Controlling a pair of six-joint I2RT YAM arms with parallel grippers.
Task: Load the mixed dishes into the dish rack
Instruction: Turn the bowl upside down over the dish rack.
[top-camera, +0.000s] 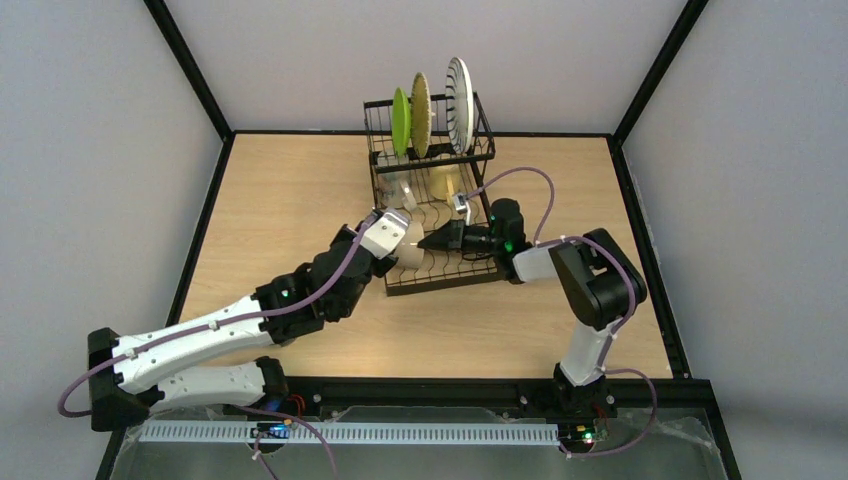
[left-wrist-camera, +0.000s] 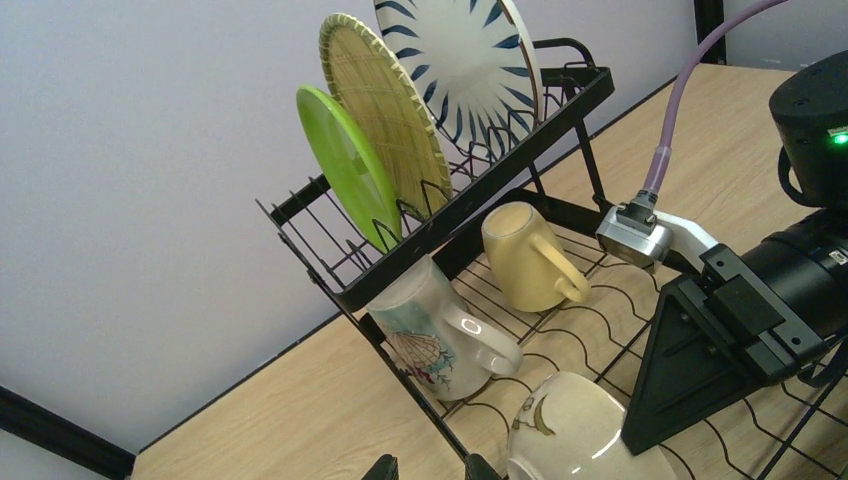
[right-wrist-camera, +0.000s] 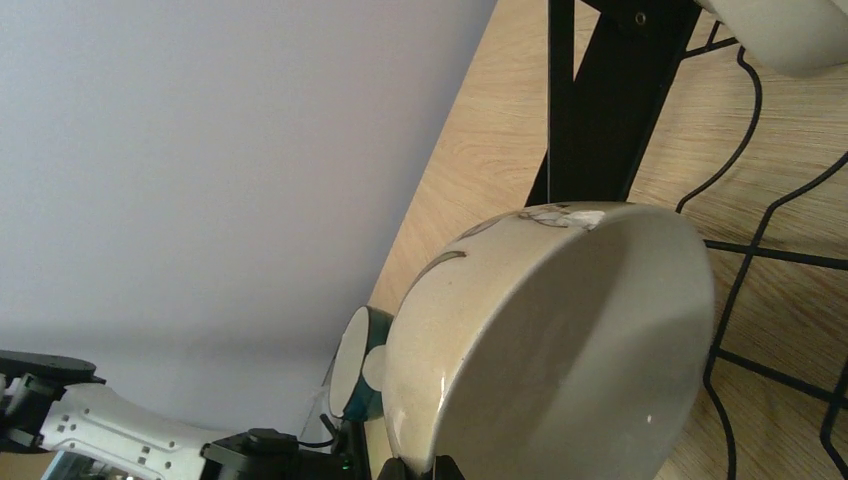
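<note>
Pale grey walls are boxing in a wooden table (top-camera: 290, 200), and a black wire rack (top-camera: 440, 287) is sitting toward its far side. Three plates are standing on edge in the raised basket: a green plate (top-camera: 400, 122) on the left, a woven bamboo plate (top-camera: 420, 113) just beside it, and a blue-striped plate (top-camera: 459, 105) on the right. Under that basket, on the lower tray, a shell-painted mug (left-wrist-camera: 430, 340) and a yellow mug (left-wrist-camera: 525, 258) are lying tilted side by side, handles pointing toward the near side of the rack.

Reaching in from the right, the right gripper (top-camera: 428, 241) is pinching the rim of a cream bowl (right-wrist-camera: 560, 340), fingers closed tight on it. That bowl is tipping on its side over the near left part of the lower tray, its hollow facing the right wrist camera.

Coming from the other side, the left gripper (left-wrist-camera: 432, 467) is hovering at the near left corner of the rack, just beside the bowl. Only its fingertips (left-wrist-camera: 383, 467) are showing, and they are standing apart with just rack wire and wood visible between them.
</note>
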